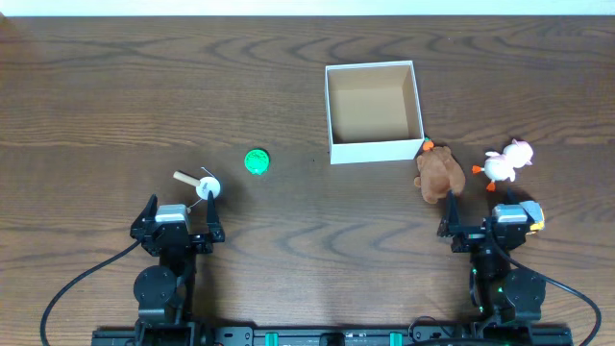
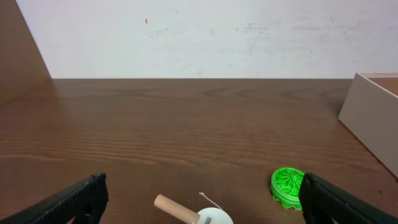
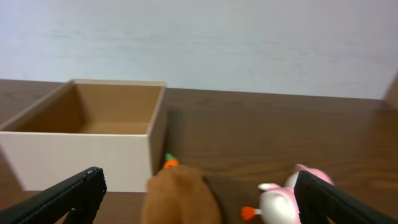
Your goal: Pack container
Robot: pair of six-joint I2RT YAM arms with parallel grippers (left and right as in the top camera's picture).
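The container (image 1: 376, 146), a square white-walled box with a tan inside, stands open and empty at the table's middle right; it also shows in the right wrist view (image 3: 81, 149) and at the right edge of the left wrist view (image 2: 373, 118). A brown plush toy (image 1: 439, 173) with an orange tip lies just off its front right corner, also in the right wrist view (image 3: 180, 199). A white and pink duck toy (image 1: 506, 163) lies to its right. My left gripper (image 1: 178, 213) is open over a white disc with a wooden peg (image 1: 202, 185). My right gripper (image 1: 488, 219) is open, just short of the plush.
A green ridged disc (image 1: 256, 161) lies left of the container, also in the left wrist view (image 2: 287, 186). A small blue and yellow object (image 1: 531, 213) sits beside my right arm. A pale wall runs behind the table's far edge.
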